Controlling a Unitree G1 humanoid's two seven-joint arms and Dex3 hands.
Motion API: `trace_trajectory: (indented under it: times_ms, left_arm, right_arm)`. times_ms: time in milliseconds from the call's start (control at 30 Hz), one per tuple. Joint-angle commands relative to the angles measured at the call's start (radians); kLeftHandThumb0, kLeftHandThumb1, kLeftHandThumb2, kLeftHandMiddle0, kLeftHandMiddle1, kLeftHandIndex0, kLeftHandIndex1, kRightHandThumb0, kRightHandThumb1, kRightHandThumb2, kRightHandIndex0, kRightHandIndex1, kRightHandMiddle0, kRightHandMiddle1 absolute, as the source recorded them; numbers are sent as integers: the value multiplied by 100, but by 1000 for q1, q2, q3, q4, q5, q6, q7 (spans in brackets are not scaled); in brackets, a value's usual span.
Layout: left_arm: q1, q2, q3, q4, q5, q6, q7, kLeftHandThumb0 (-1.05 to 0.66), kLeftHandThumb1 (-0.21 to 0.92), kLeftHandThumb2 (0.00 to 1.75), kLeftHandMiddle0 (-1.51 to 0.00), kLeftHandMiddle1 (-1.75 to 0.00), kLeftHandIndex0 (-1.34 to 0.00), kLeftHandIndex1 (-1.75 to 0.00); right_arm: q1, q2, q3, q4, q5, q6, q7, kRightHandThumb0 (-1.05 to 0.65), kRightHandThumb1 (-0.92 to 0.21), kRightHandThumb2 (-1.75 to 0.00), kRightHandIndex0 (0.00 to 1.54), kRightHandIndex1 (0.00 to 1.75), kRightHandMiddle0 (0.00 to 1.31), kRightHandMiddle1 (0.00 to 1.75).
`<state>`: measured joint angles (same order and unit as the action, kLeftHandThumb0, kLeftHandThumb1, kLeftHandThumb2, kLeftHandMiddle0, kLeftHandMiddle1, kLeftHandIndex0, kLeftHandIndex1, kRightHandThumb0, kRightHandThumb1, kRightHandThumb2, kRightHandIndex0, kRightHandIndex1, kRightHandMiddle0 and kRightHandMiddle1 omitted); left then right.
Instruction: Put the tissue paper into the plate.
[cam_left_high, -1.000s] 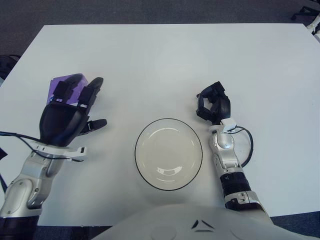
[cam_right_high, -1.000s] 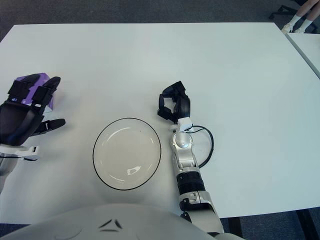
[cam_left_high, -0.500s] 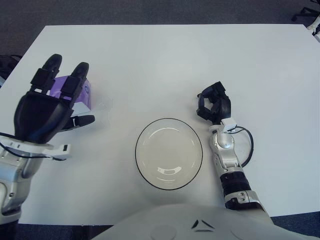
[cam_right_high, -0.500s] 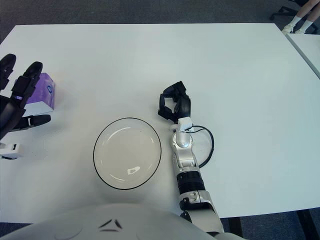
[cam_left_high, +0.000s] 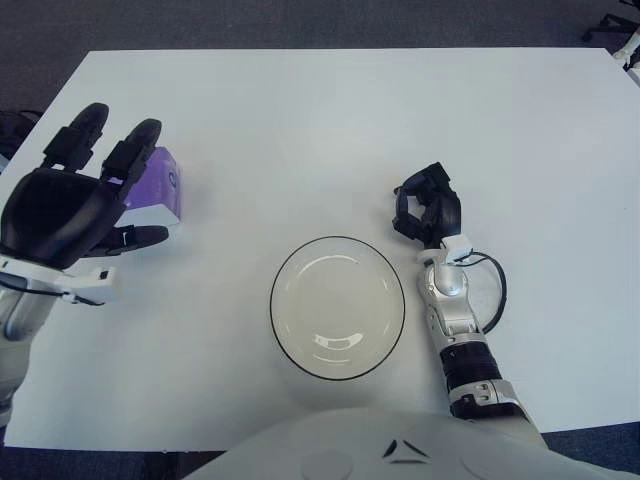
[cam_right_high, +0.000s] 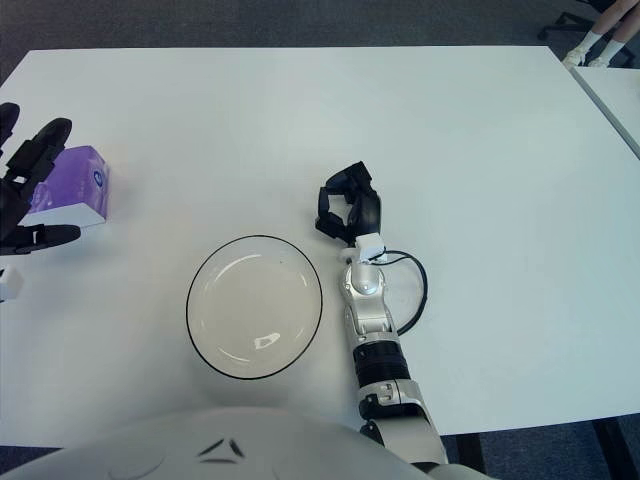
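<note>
A purple tissue pack (cam_left_high: 153, 190) lies on the white table at the left, also seen in the right eye view (cam_right_high: 70, 185). My left hand (cam_left_high: 70, 205) hovers over its left side with fingers spread, holding nothing. A clear glass plate (cam_left_high: 337, 307) with a dark rim sits near the front middle of the table, empty. My right hand (cam_left_high: 427, 210) rests on the table just right of the plate, fingers curled, holding nothing.
A thin black cable (cam_left_high: 492, 290) loops beside my right forearm. The white table (cam_left_high: 330, 120) stretches wide behind the plate. Dark floor shows beyond its far edge.
My left hand has drawn back to the left and up, uncovering more of the purple pack. The right hand has not moved.
</note>
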<state>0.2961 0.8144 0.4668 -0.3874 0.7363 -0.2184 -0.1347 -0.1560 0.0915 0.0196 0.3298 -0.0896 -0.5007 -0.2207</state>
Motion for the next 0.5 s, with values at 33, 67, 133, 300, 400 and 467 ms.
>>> trace_trajectory:
  times_ms: [33,67,133,300,400,467]
  left_arm:
    - [-40,29,-34,88,-8,7,-29,-105,75,38,0,0,0,0]
    - [-51,31,-46,109,-5,6,-26,-105,74,38,0,0,0,0]
    - [-72,37,-68,146,1,4,-19,-105,73,37,0,0,0,0]
    - [-127,53,-124,236,4,3,-18,-105,68,37,0,0,0,0]
    - [-141,56,-137,250,-6,14,-31,-105,62,44,0,0,0,0]
    - [-166,61,-154,278,-14,20,-43,-105,58,49,0,0,0,0]
  right_arm:
    - [69,-11,-11,93,-12,-1,-4,-41,-54,-105,68,148,44,175]
    - [69,-12,-11,94,-14,-2,-6,-41,-54,-105,69,148,44,175]
    - [68,-13,-11,96,-17,-4,-9,-41,-53,-105,69,148,44,175]
    - [67,-17,-11,97,-24,-4,-14,-42,-51,-108,71,147,46,175]
    - [68,-17,-12,94,-20,1,-13,-42,-51,-108,72,146,46,175]
    - [69,-17,-14,96,-18,-2,-14,-42,-52,-108,71,146,45,175]
